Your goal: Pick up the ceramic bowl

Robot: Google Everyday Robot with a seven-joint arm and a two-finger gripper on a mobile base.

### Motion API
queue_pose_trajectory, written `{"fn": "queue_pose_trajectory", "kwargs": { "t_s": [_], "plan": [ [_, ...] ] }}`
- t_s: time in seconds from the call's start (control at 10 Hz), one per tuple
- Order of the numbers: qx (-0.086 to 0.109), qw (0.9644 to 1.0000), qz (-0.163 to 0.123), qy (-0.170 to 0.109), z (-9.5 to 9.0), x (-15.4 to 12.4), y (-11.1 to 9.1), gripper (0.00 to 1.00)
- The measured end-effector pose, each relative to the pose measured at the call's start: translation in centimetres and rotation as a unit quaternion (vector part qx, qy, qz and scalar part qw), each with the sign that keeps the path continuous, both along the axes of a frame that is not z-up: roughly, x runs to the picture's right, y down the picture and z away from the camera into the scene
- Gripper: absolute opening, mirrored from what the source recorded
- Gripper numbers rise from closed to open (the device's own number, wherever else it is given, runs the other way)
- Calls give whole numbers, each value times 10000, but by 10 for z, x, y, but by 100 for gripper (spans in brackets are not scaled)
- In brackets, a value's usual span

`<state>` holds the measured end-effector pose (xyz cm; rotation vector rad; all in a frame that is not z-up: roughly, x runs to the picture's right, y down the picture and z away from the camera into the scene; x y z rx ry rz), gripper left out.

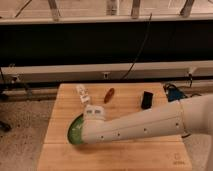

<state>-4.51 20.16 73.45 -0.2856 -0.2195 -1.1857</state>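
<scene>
White arm [150, 125] across wood table [60, 155], gripper [93, 114] over green bowl [75, 131], grip state hidden, cannot tell, brown item [109, 94] behind.

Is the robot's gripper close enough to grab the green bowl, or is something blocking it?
Yes, it looks close enough, though whether it already holds it cannot be told. The gripper sits right over the ceramic bowl, covering most of it. The small things on the wooden table lie farther back, so nothing seems in the way.

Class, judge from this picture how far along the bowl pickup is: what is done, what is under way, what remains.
Done: the arm has reached the bowl. Under way: the end effector sits over it, its grip state hidden. Left: cannot tell, since the view does not show whether the bowl is already held above the wooden table.
</scene>
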Motion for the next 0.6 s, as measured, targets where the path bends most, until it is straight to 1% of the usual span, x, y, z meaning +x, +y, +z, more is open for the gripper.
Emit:
{"fn": "queue_pose_trajectory", "kwargs": {
  "t_s": [0.6],
  "plan": [
    [19,10000,-5,-27,-2,1,-4,0]
  ]
}}
